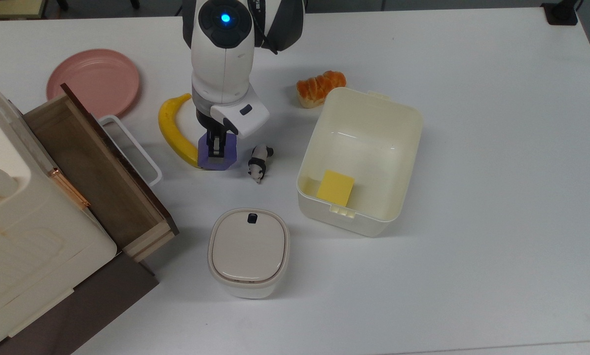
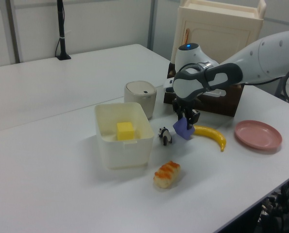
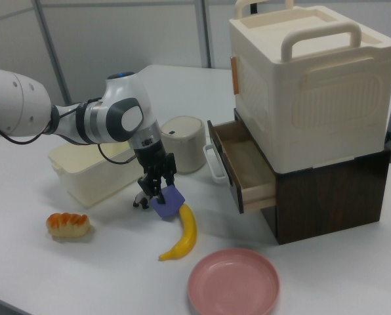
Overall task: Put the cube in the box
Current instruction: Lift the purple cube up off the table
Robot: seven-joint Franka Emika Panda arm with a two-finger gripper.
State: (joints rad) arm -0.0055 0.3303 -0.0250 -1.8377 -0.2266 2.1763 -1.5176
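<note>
I have the gripper (image 1: 217,149) closed on the cube (image 1: 218,155), low over the table beside the banana (image 1: 174,129), toward the top view's far edge. The grasp looks done; next I lift and carry it past the panda (image 1: 259,162) to the box (image 1: 407,148).

The top view looks straight down on the white table (image 1: 472,148) from fairly high. The left view looks from low beside the table, with the box (image 2: 122,138) near and the drawer cabinet (image 2: 217,34) far. The right view faces another way, cabinet (image 3: 307,98) near on its right. All three share the table's middle around the banana (image 1: 174,130).
</note>
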